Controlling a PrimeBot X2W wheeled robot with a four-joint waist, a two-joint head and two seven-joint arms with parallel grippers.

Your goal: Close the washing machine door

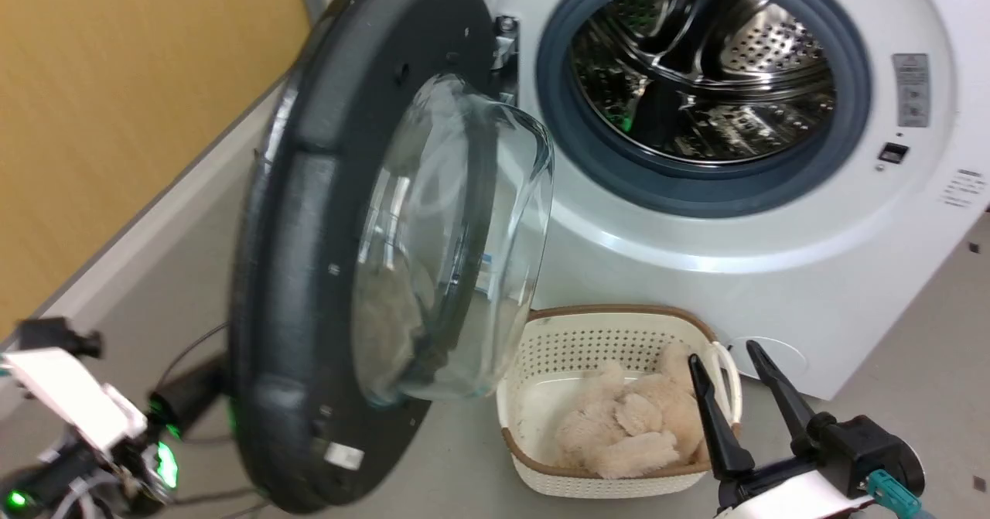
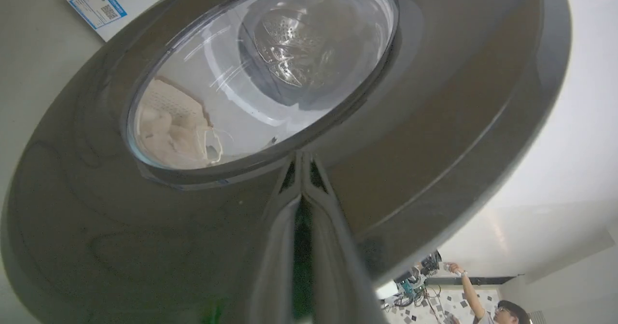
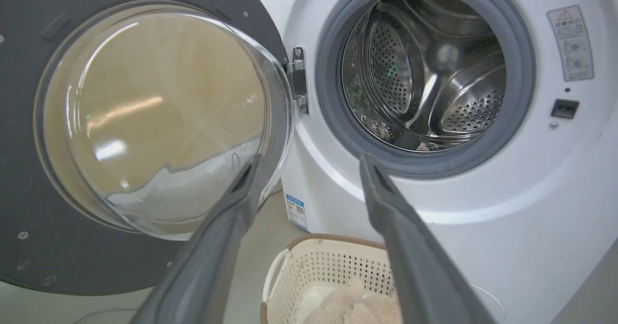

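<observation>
So in the head view the washing machine door [image 1: 309, 271] is standing open, swung out to the left of the washing machine [image 1: 696, 287], with the steel drum [image 1: 696, 70] showing. A cream basket [image 1: 619, 324] of fluffy beige stuff [image 1: 634, 426] is sitting on the floor just in front. The right gripper [image 1: 722, 351] is hovering low right, fingers spread, holding nothing. In the left wrist view the left gripper [image 2: 302, 157] is pressing its fingers together, tips up against the door's outer face just below the glass. In the right wrist view the spread fingers are pointing toward the hinge [image 3: 299, 80] and drum
</observation>
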